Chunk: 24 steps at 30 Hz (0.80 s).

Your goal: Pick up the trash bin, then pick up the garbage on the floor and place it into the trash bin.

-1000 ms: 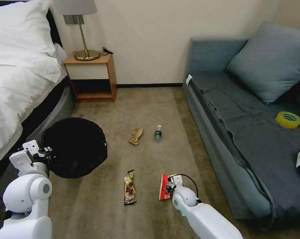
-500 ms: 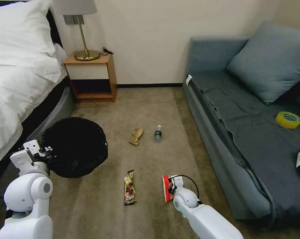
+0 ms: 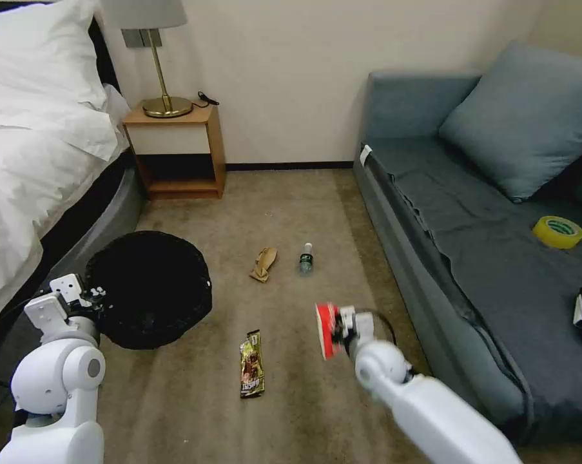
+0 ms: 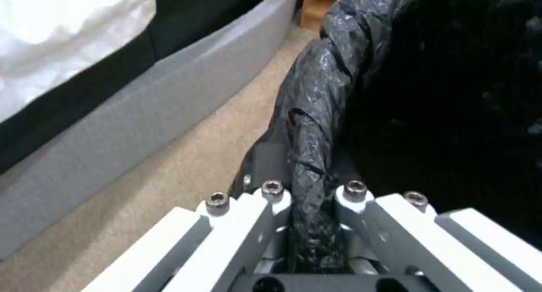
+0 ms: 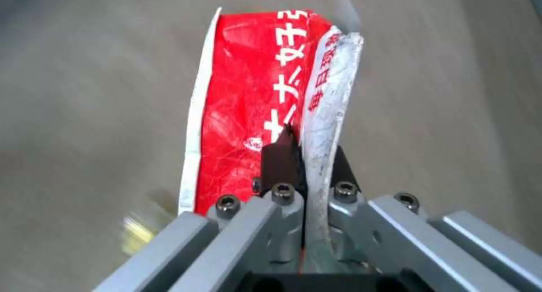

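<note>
Red wrapper (image 3: 326, 330) clamped in right gripper (image 3: 338, 328), bin (image 3: 150, 290) rim pinched by left gripper (image 4: 309, 199); three pieces remain on floor.

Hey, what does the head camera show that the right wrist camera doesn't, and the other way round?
Head view alone: the left claw gripping the rim of the trash bin, plus the brown-gold candy wrapper, tan paper scrap and small bottle on the carpet. Right wrist view alone: the white print on the wrapper. Both: the right claw shut on the red-and-white snack wrapper, lifted above the carpet.
</note>
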Motion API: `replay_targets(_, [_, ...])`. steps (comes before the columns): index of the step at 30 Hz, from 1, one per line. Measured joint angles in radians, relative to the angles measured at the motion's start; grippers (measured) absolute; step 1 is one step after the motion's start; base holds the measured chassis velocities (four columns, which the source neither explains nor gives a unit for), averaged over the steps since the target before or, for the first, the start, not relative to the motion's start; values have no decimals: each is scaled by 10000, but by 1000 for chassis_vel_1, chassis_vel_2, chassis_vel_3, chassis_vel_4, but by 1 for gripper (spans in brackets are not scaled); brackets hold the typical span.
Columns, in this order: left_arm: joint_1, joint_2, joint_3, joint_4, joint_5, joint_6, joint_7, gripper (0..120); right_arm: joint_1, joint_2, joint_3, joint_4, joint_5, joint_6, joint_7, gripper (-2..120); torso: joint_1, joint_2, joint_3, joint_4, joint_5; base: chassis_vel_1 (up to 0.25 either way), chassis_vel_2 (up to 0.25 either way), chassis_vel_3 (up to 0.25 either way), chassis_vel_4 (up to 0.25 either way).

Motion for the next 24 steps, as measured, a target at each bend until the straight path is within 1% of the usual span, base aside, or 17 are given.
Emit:
replay_targets(1, [0,0,0,0,0,0,0,3,0,0,0,0,0,0,0,0,0,0,0,0,0,0,0,0,0])
replay_targets(2, [24,-30,48,-6,0,0,-7,3,595,174,-281,440,492,89,206,0,0,-1,0,-3,-2,0,0,0,0])
replay_targets(3, [31,-40,69,-11,0,0,-6,3,887,296,-432,584,684,144,302,0,0,0,0,-1,2,0,0,0,0])
replay_targets(4, [48,-68,114,-29,-1,0,-4,3,1521,604,-778,796,1057,350,504,0,0,0,0,0,1,0,0,0,0])
replay_targets(5, [48,-68,114,-29,-1,0,-4,3,1521,604,-778,796,1057,350,504,0,0,0,0,0,1,0,0,0,0])
replay_targets(6, [62,-97,159,-30,0,0,-9,3,2056,955,-1196,874,1338,575,692,0,0,0,0,2,-3,0,0,0,0])
replay_targets(8, [80,-147,231,-24,0,0,-19,3,2842,1588,-1929,834,1735,833,942,0,0,0,1,4,2,0,0,0,0])
replay_targets(9, [92,-179,263,-10,1,0,-20,3,3223,1931,-2269,749,1927,910,1053,0,0,0,-1,5,-3,0,0,0,0])
replay_targets(10, [92,-179,263,-10,1,0,-20,3,3223,1931,-2269,749,1927,910,1053,0,0,0,-1,5,-3,0,0,0,0])
replay_targets(13, [137,-245,328,28,9,0,-35,3,3929,2649,-3192,215,2227,1054,1271,0,0,-1,1,3,-1,0,0,0,0])
replay_targets(14, [137,-245,328,28,9,0,-35,3,3929,2649,-3192,215,2227,1054,1271,0,0,-1,1,3,-1,0,0,0,0])
replay_targets(17, [157,-316,350,68,29,0,-39,3,4268,3176,-4012,-302,2238,1146,1363,0,0,0,0,2,-1,0,0,0,0])
replay_targets(24, [149,-410,344,94,47,0,-42,3,4152,3499,-4757,-506,2133,1150,1504,0,0,0,0,1,0,0,0,0,0])
